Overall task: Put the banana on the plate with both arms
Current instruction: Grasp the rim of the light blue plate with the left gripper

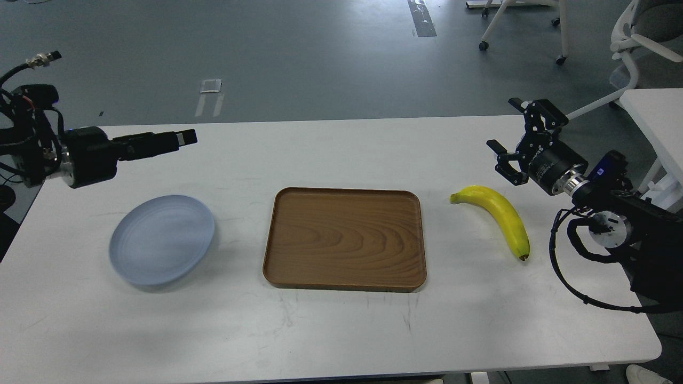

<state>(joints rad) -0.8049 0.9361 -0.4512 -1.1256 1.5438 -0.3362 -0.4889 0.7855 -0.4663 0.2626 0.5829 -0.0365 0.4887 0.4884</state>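
The yellow banana [499,216] lies on the white table, right of the tray, with its greenish stem to the left and its dark tip toward me. The pale blue-grey plate [161,238] sits empty on the table's left side. My right gripper [504,124] is open and empty, hovering above the table just behind and to the right of the banana, apart from it. My left gripper [181,137] points right, above the table behind the plate. It is seen side-on, so its fingers overlap, and nothing shows in it.
A brown wooden tray [344,237] lies empty in the middle of the table, between the plate and the banana. A second white table [659,120] and white chairs [635,37] stand at the back right.
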